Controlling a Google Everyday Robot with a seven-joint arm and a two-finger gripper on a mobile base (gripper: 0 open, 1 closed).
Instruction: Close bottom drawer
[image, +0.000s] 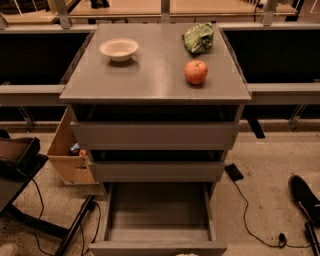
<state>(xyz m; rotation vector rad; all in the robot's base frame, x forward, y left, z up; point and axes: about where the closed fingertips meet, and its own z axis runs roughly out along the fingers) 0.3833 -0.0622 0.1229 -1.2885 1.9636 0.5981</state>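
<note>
Gaping bottom drawer (157, 212), tool (303, 199) at bottom edge.

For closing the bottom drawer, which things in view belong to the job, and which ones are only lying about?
For the job: bottom drawer, pulled open; gripper, just showing at the bottom edge, apart from the drawer.
Lying about: bowl, apple and green bag on the cabinet top; cardboard box on the floor, left of the cabinet.
</note>
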